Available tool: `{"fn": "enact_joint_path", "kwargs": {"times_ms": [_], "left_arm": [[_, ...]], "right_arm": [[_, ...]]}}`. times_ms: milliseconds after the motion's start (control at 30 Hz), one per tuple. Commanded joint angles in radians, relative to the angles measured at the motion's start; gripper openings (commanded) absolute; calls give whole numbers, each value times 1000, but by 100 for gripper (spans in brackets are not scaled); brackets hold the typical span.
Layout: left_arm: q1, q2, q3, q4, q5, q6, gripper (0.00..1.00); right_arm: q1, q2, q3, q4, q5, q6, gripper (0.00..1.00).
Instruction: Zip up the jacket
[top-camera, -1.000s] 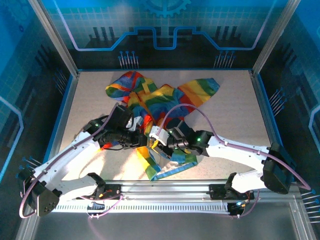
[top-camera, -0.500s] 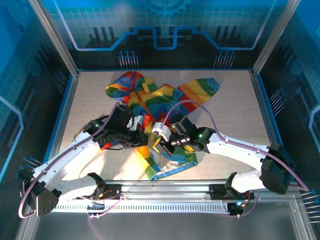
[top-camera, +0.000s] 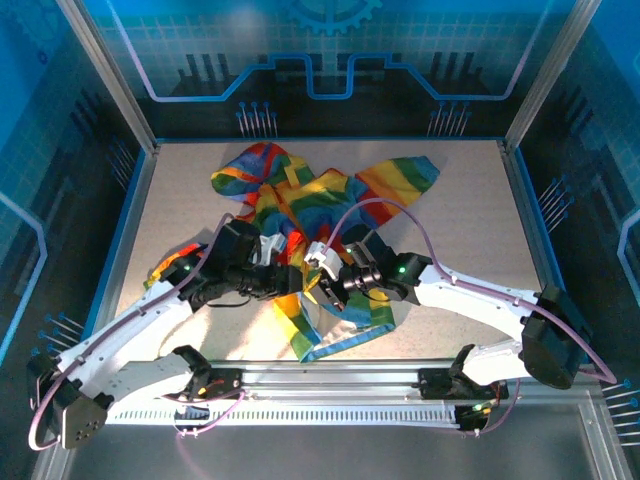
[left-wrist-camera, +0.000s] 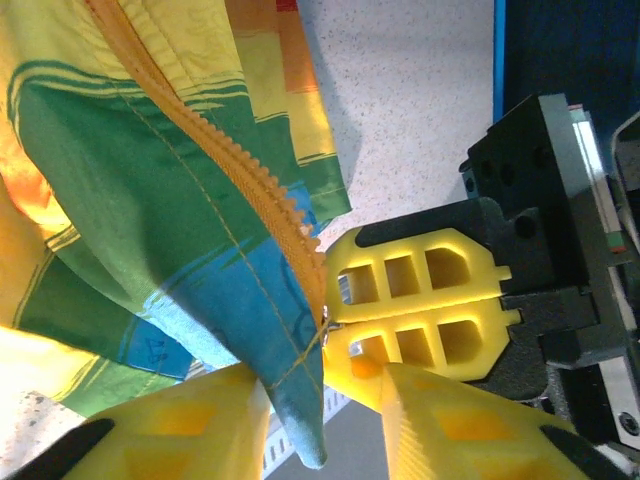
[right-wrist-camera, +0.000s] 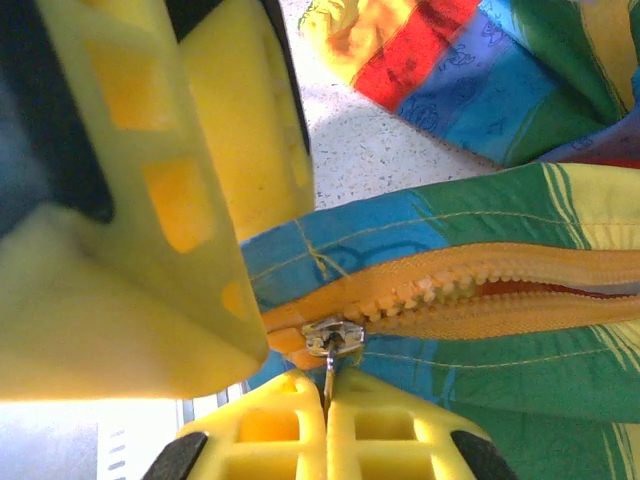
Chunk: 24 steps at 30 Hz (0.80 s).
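Note:
The rainbow-striped jacket (top-camera: 300, 195) lies crumpled mid-table, its lower hem (top-camera: 335, 330) toward the near edge. The orange zipper (right-wrist-camera: 480, 285) is joined at its bottom end, with the silver slider (right-wrist-camera: 335, 338) sitting there. My right gripper (right-wrist-camera: 327, 400) is shut on the slider's pull tab; it also appears in the left wrist view (left-wrist-camera: 330, 322) and from above (top-camera: 318, 285). My left gripper (left-wrist-camera: 325, 388) stands open right beside it, with the blue hem corner (left-wrist-camera: 300, 420) hanging between its fingers (right-wrist-camera: 130, 300). From above, the left gripper (top-camera: 285, 283) nearly touches the right one.
A blue-rimmed table edge (top-camera: 135, 230) and metal posts frame the speckled table (top-camera: 460, 200). A metal rail (top-camera: 330, 385) runs along the near side. Purple cables loop over both arms. Bare surface lies to the right and far left of the jacket.
My left gripper has barely moved and is still beside the right gripper at the hem. The right gripper turned slightly. The jacket has barely moved.

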Motion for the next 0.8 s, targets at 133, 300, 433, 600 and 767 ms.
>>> {"fn": "enact_joint_path", "kwargs": {"times_ms": [133,300,433,600,767], "left_arm": [[-9,-33,-54,62,-9,-68,26],[-9,-35,-70,87,-6,-85,9],[-9,-33,-52,41,-24,-64,0],[-6,-8,14,-64,-26,1,0],[-5,31,59,-119,-5,47,0]], "right_arm": [[-2,14,-10,24,-27,13,0],[-2,24,1,15,-19,10,0],[-2,14,-5,19,-4,8,14],[-2,-55,-55,33,40,-30,37],[-7,-117,-73,14,74,-77,37]]}}
